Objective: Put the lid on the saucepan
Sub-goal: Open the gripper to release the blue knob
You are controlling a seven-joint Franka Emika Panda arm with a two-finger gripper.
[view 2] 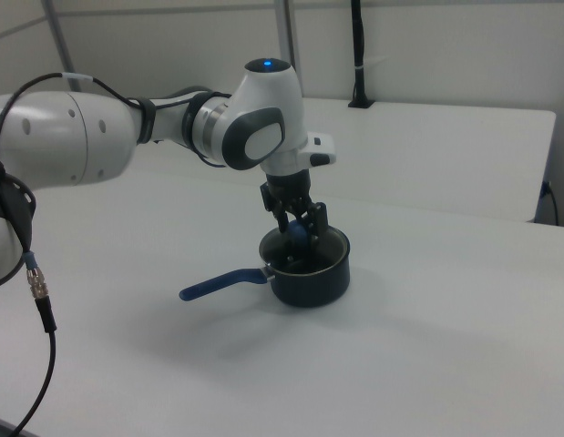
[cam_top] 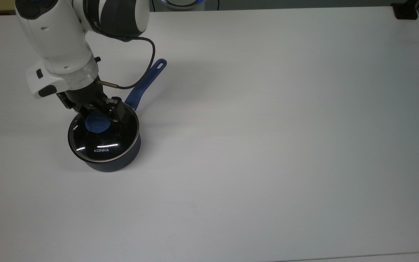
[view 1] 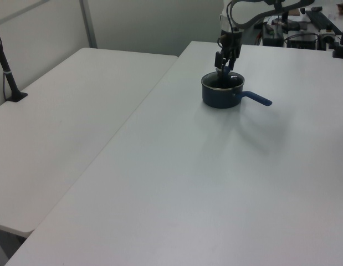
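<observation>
nearly finished: lid (cam_top: 104,136) seated level on saucepan (cam_top: 113,163); gripper (cam_top: 95,111) fingers apart about blue knob (cam_top: 96,123), gripping nothing; only withdrawal left.

Two white tables (view 1: 177,183) pushed edge to edge — second one (view 1: 66,116) toward nine o'clock in the left view. Pale partition wall (view 1: 149,22) behind, black clamped pole (view 1: 5,66) at ten o'clock. Even light.
</observation>
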